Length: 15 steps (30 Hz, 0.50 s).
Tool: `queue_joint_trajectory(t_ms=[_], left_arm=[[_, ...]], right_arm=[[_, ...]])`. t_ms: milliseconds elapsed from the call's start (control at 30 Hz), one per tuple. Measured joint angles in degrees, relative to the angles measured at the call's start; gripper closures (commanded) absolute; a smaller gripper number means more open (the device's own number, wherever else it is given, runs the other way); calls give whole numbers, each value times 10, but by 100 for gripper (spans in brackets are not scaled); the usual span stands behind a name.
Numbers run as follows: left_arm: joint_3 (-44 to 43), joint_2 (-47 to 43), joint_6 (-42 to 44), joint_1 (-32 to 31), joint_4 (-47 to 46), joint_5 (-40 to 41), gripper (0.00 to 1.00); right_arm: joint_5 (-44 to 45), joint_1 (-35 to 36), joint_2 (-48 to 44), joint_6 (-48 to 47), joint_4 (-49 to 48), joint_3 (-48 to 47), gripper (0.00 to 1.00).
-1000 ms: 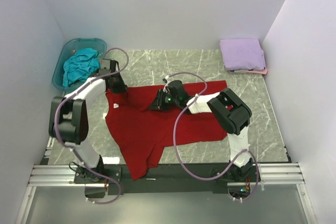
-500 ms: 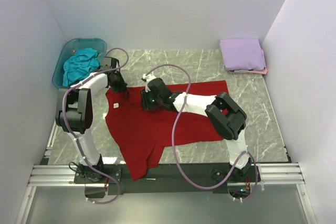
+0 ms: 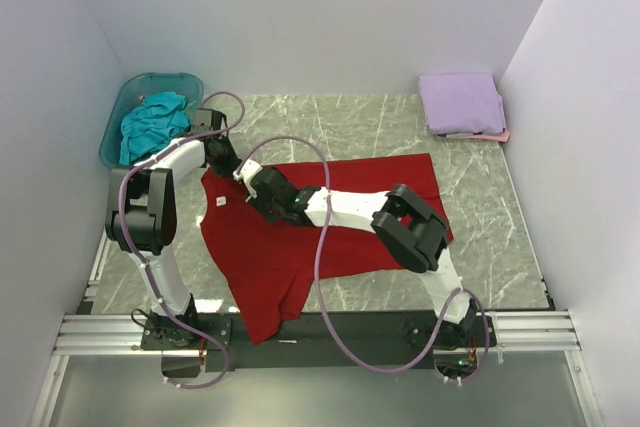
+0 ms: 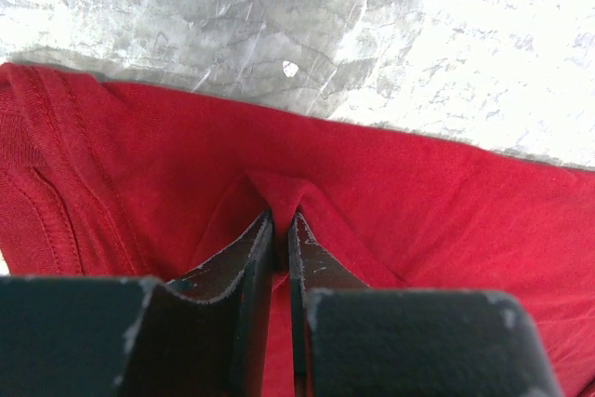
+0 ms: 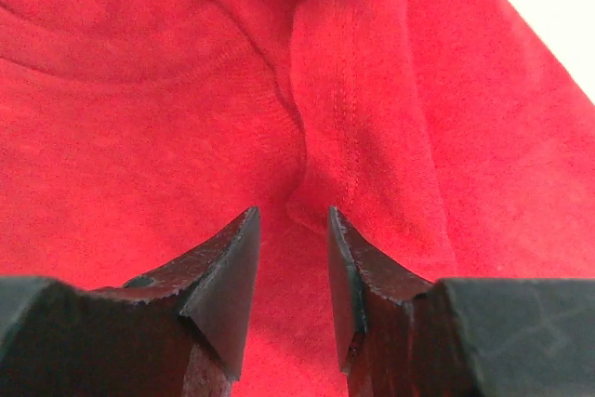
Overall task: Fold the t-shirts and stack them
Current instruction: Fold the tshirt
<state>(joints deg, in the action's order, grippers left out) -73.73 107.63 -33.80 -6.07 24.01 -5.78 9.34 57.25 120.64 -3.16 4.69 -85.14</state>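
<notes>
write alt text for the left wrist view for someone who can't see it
The left pincer, seen from just behind its two dark fingers, is shut on a small raised pinch of a deep red t-shirt near the cloth's far edge. Beyond the shirt lies a grey-white marble table, and a stitched seam curves down the cloth at the left.

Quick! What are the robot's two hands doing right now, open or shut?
Left gripper: shut, pinching a fold of the red t-shirt.
Right gripper: open, jaws apart over the red t-shirt, holding nothing.
</notes>
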Motion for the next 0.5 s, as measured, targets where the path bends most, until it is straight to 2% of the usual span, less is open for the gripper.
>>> queue_joint_trajectory(t_ms=[333,433,500], left_arm=[[0,0,1,0,5,0,83],[0,0,2,0,5,0,83],[0,0,2,0,5,0,83]], right_arm=[[43,2,41,-49,18,-20,62],[53,3,43,-55,16,-22,67],[59,3,43,-59,16,-22,76]])
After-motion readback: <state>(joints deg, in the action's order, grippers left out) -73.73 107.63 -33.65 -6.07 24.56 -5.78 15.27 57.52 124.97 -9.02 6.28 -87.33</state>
